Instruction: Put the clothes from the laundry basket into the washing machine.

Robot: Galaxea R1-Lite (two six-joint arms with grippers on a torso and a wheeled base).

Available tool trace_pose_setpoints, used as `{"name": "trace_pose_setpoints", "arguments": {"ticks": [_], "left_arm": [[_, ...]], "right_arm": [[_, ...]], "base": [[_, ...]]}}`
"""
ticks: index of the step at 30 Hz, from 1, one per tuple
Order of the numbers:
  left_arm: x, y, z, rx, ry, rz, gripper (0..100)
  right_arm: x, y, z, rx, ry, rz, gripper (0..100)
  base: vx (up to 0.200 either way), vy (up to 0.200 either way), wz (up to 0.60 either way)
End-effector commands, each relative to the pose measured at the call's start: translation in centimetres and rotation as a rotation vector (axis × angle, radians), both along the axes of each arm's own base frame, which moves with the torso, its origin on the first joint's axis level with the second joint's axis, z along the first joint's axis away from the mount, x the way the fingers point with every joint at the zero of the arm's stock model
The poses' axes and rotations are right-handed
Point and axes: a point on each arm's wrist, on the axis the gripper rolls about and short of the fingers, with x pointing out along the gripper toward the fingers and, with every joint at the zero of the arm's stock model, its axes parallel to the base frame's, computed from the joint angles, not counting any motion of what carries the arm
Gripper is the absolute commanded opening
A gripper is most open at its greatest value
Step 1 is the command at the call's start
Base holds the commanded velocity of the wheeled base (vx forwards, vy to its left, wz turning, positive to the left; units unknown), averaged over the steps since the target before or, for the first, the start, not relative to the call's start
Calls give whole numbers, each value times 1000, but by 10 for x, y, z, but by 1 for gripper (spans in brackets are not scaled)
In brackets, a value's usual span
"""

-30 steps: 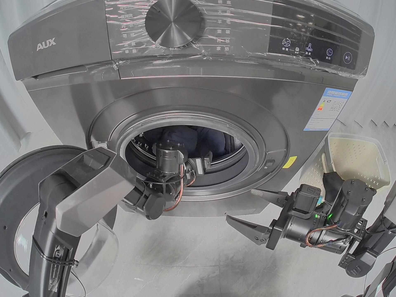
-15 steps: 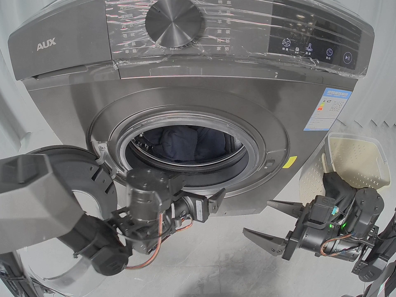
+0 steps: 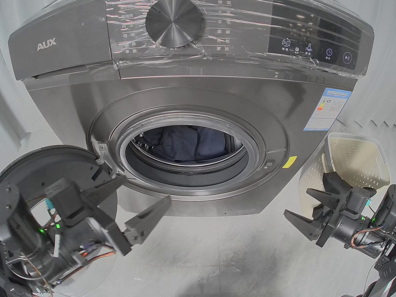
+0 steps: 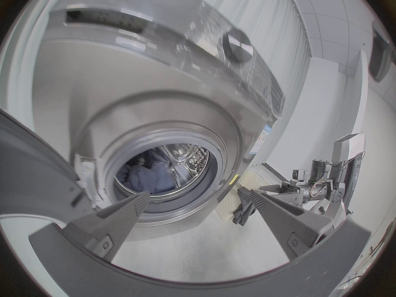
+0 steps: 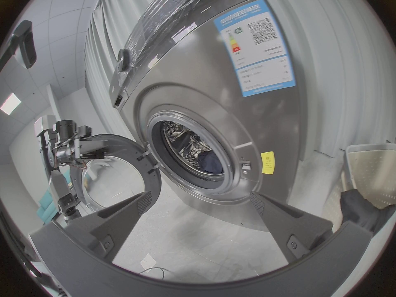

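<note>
Your left hand (image 3: pixel 144 188) hangs wide open and empty; ahead and above it gapes the washing machine (image 3: pixel 198 87), dark blue clothes (image 3: pixel 181 143) lying inside; your right hand (image 3: pixel 298 203), likewise spread and empty, sits just in front of the laundry basket (image 3: pixel 371 161), where a dark garment (image 3: pixel 334 182) hangs at the rim.
</note>
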Motion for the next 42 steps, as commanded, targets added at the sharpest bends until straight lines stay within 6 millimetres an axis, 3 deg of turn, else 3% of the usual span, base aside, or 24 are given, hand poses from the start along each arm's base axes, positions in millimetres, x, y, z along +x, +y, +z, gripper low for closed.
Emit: {"name": "trace_pose_setpoints", "arguments": {"ticks": [1,4,10,18,27,35,38,42], "left_arm": [[-36,56,3,-32,-68,99,100],[-45,68,-5,1,-39,120,100],[-59,80,-1,-19,-60,122,100],[-80,101,-13,-9,-52,158,100],[-103,121,-20,-39,-93,230,100],[-115,130,-32,-33,-96,319,100],[-118,133,-47,13,-101,379,100],[-122,135,-54,56,-102,424,100]], "right_arm": [[-15,-19,8,2,-14,-74,100],[-18,-22,9,-6,-4,-77,100],[-26,-26,13,0,-20,-114,100],[-54,-42,19,-14,-33,-136,100],[-88,-68,16,-16,-51,-227,100],[-121,-86,5,-16,-90,-373,100],[-137,-91,-4,-17,-121,-449,100],[-145,-93,-10,-25,-132,-490,100]], "base": [[0,0,0],[0,0,0],[-133,0,0],[-200,0,0],[0,0,0],[0,-200,0],[0,-200,0],[0,-200,0]]}}
